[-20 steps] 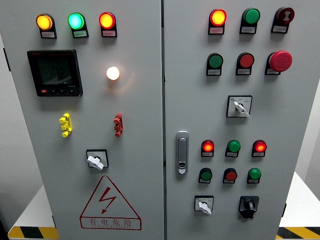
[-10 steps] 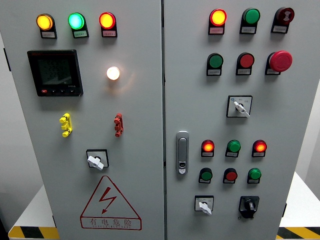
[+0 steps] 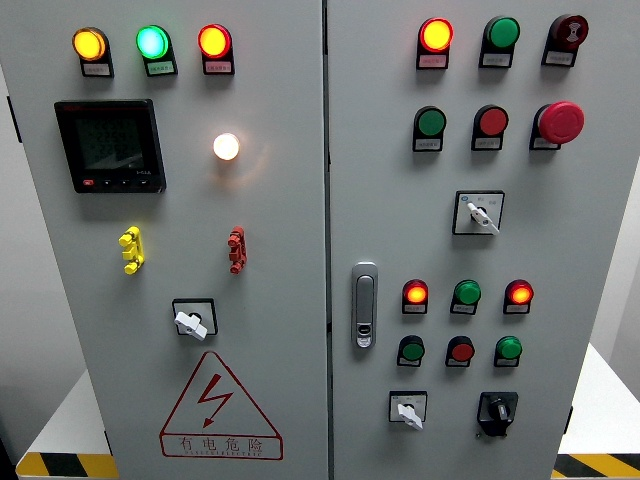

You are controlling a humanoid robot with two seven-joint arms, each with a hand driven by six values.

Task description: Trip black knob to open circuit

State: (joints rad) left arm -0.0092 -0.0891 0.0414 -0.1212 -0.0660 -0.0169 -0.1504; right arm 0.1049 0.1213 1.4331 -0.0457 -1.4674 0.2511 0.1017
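Grey steel control cabinet (image 3: pixel 280 200) with 2 doors. The small black plastic rotary knob (image 3: pixel 497 410) sits at the lower right of the right door, beside a white-handled selector switch (image 3: pixel 408 410). Likely stiff, detented; pinch its raised bar. Neither hand shows, so finger state cannot be told.

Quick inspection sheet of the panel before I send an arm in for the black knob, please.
Surface: grey cabinet, two doors, both shut; door handle on the right door.
Job's things: black knob at lower right of the right door, untouched.
Clutter: white selector switches; red mushroom button; lit lamps top left and mid right; black meter; warning triangle.
Hands: nothing seen.
Cables: nothing seen.
Surroundings: striped floor tape at both bottom corners.
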